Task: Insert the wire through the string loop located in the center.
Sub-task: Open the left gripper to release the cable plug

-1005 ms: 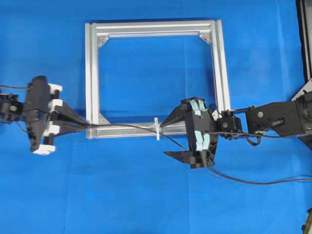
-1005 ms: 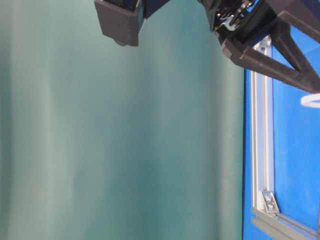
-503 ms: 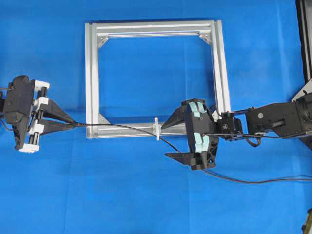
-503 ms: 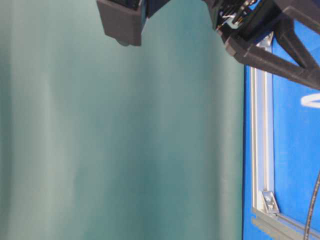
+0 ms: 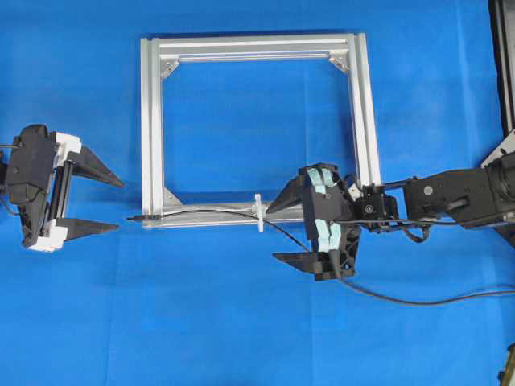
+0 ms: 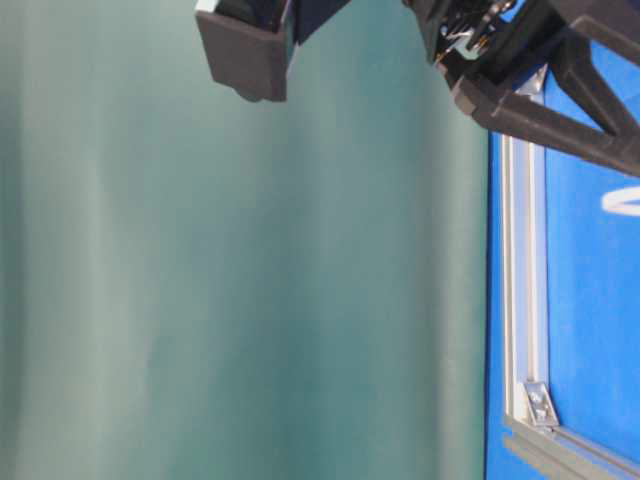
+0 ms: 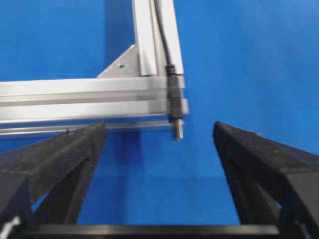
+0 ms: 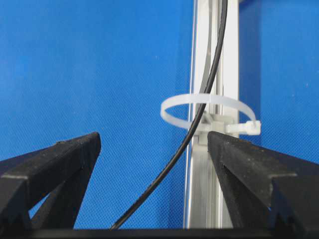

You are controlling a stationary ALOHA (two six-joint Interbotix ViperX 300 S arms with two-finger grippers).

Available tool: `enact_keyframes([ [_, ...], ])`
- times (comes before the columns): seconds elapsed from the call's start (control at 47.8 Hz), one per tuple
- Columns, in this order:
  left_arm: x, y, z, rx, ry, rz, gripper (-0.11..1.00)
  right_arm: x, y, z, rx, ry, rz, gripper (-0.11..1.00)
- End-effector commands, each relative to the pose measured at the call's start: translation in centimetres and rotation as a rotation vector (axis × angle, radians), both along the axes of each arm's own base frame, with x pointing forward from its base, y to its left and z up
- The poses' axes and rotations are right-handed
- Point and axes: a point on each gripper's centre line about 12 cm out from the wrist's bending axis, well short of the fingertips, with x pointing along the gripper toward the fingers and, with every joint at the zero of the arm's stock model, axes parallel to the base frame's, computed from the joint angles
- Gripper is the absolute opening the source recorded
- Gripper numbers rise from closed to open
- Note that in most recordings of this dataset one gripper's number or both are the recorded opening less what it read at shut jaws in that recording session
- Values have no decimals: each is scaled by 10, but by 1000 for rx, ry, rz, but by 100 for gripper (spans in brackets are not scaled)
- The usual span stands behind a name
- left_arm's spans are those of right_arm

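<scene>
The wire (image 5: pixel 211 212) lies threaded through the loop (image 5: pixel 258 213), plug at 9 o'clock; both pincers, left (image 5: pixel 100 202) and right (image 5: pixel 280 231), released. Next: withdraw.

The bench (image 5: pixel 241 338) is covered edge to edge with a bright blue cloth, finely woven in the close views and lying flat with faint creases. Lighting is even and diffuse, with only soft shadows. In the table-level view a plain teal-green curtain (image 6: pixel 250 300) hangs in loose vertical folds behind the bench. A small object shows in the top right corner of the overhead view.
</scene>
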Motion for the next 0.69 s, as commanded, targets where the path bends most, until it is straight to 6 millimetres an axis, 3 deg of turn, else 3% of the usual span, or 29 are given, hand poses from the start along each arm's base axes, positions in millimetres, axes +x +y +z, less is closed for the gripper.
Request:
enact_keyframes([
  [0.0, 2, -1, 3, -6, -10, 1, 91, 5, 1, 14, 10, -37, 0, 94],
  [0.168, 4, -1, 7, -14, -25, 2, 91, 4, 1, 20, 11, -53, 1, 94],
  [0.565, 14, -4, 33, -14, -57, -9, 91, -7, -5, 64, 21, -115, -1, 94],
  [0.67, 15, -4, 35, -14, -59, -9, 91, -10, -7, 68, 19, -120, -3, 94],
])
